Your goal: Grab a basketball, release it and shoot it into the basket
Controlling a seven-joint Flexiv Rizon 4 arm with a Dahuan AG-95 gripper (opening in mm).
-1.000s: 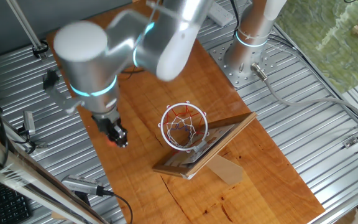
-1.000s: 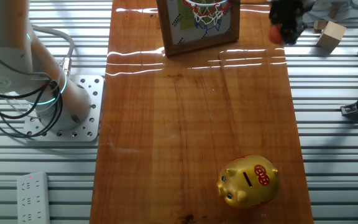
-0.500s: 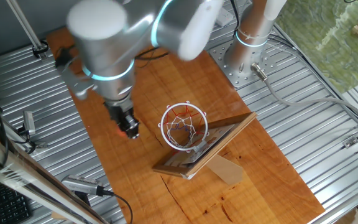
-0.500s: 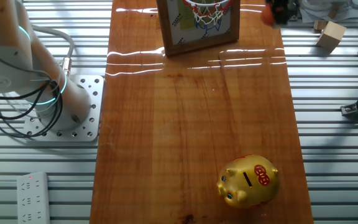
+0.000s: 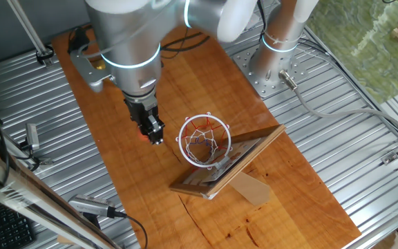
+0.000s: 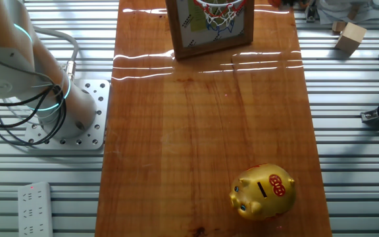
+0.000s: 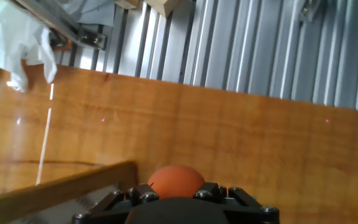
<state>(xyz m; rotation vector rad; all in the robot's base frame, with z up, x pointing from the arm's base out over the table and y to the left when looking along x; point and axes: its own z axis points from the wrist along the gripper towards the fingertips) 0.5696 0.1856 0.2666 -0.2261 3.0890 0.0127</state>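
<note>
**A:** What is the pincer (image 5: pixel 155 134) doing?

**B:** The black two-finger pincer is clamped on the small orange toy basketball (image 7: pixel 176 181). In the hand view the ball's smooth orange top bulges just above the black finger housing. In one fixed view only a sliver of orange shows at the fingertips.

**A:** Where is it relative to the basket?

**B:** Just beside it. The basket (image 5: pixel 204 141), a miniature white ring with a white net threaded red and blue, stands out from a wooden-framed backboard (image 5: pixel 228 167) on the glossy brown wooden counter (image 5: pixel 178 83). The pincer hangs close to the ring's outer edge, not yet over the opening.

**A:** What has just changed?

**B:** Over the last second the silver arm (image 5: pixel 126 48) lifted the ball higher and brought it a little closer to the ring. In the other fixed view the pincer has slid almost out of the top edge, leaving only a dark and orange trace.

**A:** What does that mean for the task?

**B:** The grab looks done. I judge the carry nearly finished: the ball seems to need a little more travel to sit above the ring before the fingers open.

**A:** Anything else there?

**B:** A gold piggy bank with a red patch (image 6: pixel 263 191) stands well apart, at the counter's far end.
</note>
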